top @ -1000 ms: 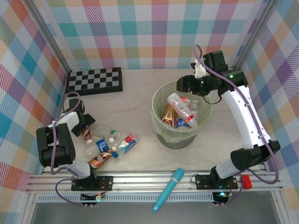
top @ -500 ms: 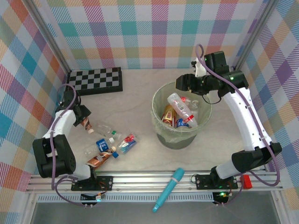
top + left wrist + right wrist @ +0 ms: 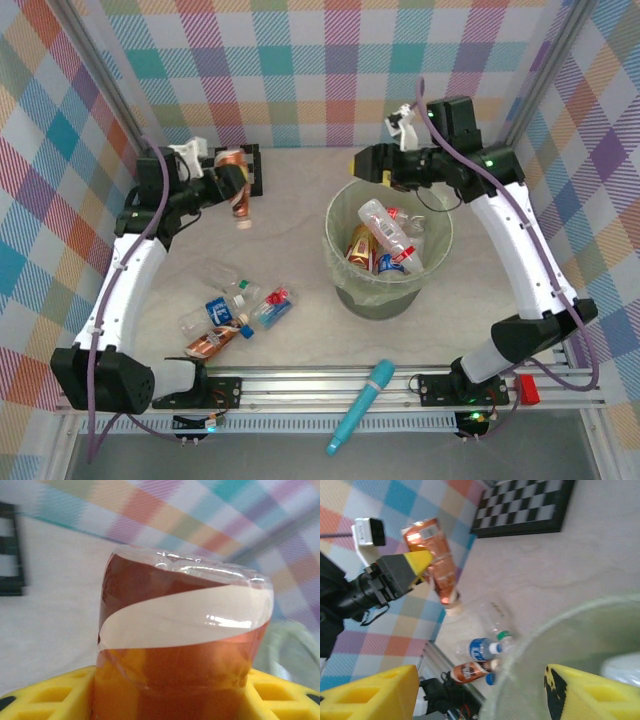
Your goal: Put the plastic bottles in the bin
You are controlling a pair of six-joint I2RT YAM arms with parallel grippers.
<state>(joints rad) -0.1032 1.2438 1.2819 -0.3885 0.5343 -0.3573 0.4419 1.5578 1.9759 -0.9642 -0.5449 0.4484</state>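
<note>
Pastel plaid walls (image 3: 300, 70) are enclosing a pale marbled desk (image 3: 300, 215). High above it, the left pincer (image 3: 232, 181) is clamping an orange-brown labelled clear plastic bottle (image 3: 238, 192), cap hanging down. Below this pincer, towards its base, several more clear plastic bottles (image 3: 235, 308) are lying loose on the desk. The right pincer (image 3: 363, 165) is gaping wide and empty, hovering above the far rim of the round pale-green translucent bin (image 3: 372, 297), with binned bottles (image 3: 385, 240) lying beneath it.

No text legible; orange-brown label on held bottle (image 3: 180, 630) blurred; labels on loose bottles (image 3: 232, 318) too small
</note>
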